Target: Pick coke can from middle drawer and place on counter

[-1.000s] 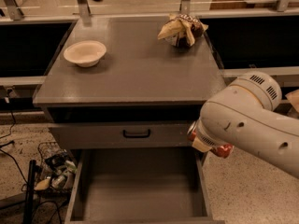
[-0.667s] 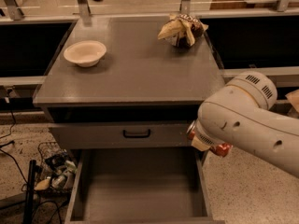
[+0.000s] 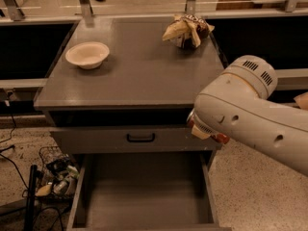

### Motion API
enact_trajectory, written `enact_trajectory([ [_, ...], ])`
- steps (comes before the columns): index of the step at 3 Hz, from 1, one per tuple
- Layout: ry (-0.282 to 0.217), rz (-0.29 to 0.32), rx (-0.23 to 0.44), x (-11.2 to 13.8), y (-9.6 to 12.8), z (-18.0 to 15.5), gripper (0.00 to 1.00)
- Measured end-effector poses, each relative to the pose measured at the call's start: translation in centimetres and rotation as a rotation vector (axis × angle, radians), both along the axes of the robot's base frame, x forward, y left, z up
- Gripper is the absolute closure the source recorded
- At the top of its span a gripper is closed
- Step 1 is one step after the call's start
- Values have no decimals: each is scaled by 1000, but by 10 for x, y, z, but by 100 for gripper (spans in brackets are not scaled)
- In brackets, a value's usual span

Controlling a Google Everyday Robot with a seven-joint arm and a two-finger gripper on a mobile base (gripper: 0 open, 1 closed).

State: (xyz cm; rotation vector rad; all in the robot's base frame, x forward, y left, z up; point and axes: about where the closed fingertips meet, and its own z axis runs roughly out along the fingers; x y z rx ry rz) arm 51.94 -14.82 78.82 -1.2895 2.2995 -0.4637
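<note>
Camera view puts the pincer (image 3: pixel 206 130) mostly hidden under the bulky white arm (image 3: pixel 250 109), just off the front right corner of the tabletop (image 3: pixel 144 76). A cream finger lies across the coke can (image 3: pixel 221 138), whose red shows on either side of it. The can hangs in the air with nothing beneath it, so the pincer reads as clamped on it. Compared with a second ago, the can and the arm have risen a little and drifted left toward that corner. The can now sits level with the closed drawer front and its black handle (image 3: pixel 140 137), just under the tabletop's front edge. The middle drawer (image 3: pixel 144 191) stands pulled out below, its grey floor bare, so the pick looks done and the lift is under way. The can seems not yet high enough to pass over the front edge, so more height is probably needed before any move inward. On the tabletop, a white bowl (image 3: pixel 87 55) sits near the left edge and a snack bag (image 3: pixel 187 30) near the back right corner. The stretch between them and the front edge looks like the natural landing spot.
</note>
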Motion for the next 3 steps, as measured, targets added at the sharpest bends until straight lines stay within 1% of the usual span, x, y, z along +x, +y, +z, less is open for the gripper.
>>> enact_trajectory([
  [1,-24,30,-19,5,3,14,100],
  [2,-28,31,-16,6,3,17,100],
  [3,-42,34,-5,8,3,26,100],
])
